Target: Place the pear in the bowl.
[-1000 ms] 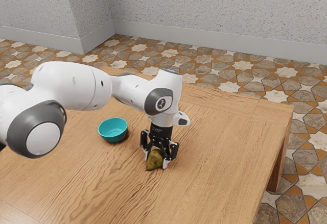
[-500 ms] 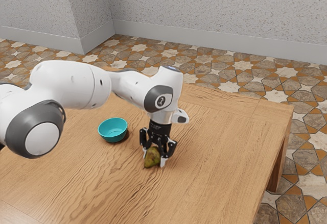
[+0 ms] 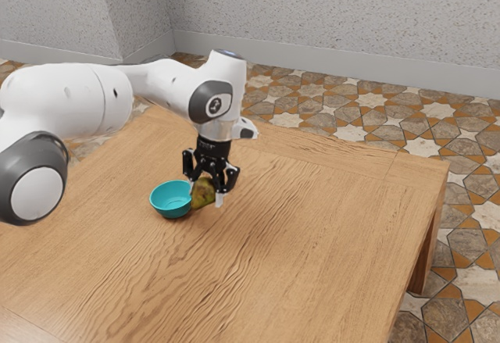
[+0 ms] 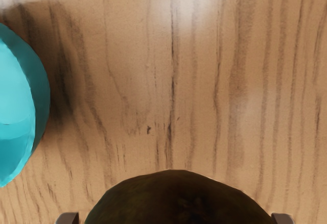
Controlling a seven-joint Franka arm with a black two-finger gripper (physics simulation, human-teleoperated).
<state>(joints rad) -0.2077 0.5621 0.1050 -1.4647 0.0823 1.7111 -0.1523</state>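
Above the streaky, wood-grained surface (image 3: 312,226), holds the mottled green-brown, tapering pear (image 3: 203,193) clamped between both jaws, near the smooth, round teal bowl (image 3: 166,207). Rates as partway complete: appears grasped and raised, not yet deposited. Requires carrying over the bowl, lowering inside and releasing.

Table (image 3: 312,226): grained wood. Bowl (image 3: 168,200): smooth.

The gripper (image 3: 205,197) hides one part of the pear (image 3: 201,192), and the exterior view's left edge cuts the arm (image 3: 70,102). In the wrist view, the bowl (image 4: 42,89) and the pear are both cut off.
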